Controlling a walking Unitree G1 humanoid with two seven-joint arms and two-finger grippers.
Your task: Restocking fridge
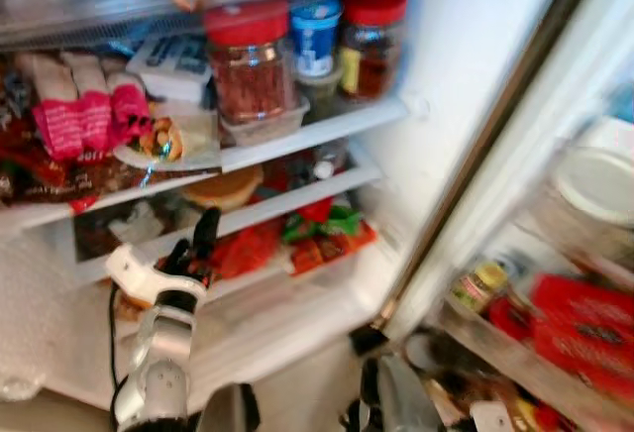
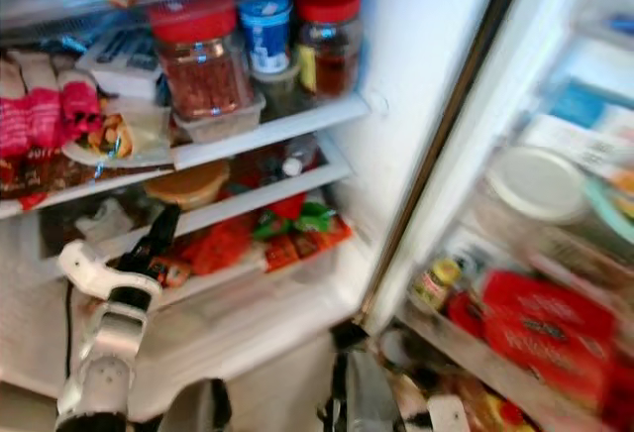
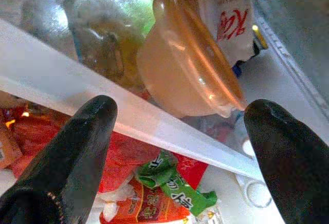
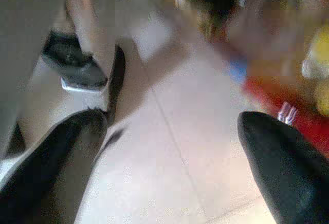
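An open fridge [image 1: 446, 65], packed with food. On the left, the robot's left gripper [image 1: 193, 244] reaches toward the lower shelves, its two black fingers [image 3: 72, 157] spread apart with nothing between them. Just ahead of them, on the middle shelf [image 1: 287, 204], sits a lidded plastic tub [image 3: 185, 64] of something pale orange. Below it lie red and green snack packets [image 1: 317, 234]. Higher up, pink-wrapped packages [image 1: 84, 115] sit left, then a red-lidded jar [image 1: 248, 70], a blue-lidded cup [image 1: 315, 34] and a second red-lidded jar [image 1: 371, 41]. Right of the fridge, the open door's racks [image 1: 535, 353] hold bottles and red packaging. The right gripper [image 4: 169, 152] hangs idle over the tiled floor [image 4: 175, 131], fingers parted, empty. Judging by this, the robot is between items or arranging the shelf; next it likely needs to fetch something to stock.
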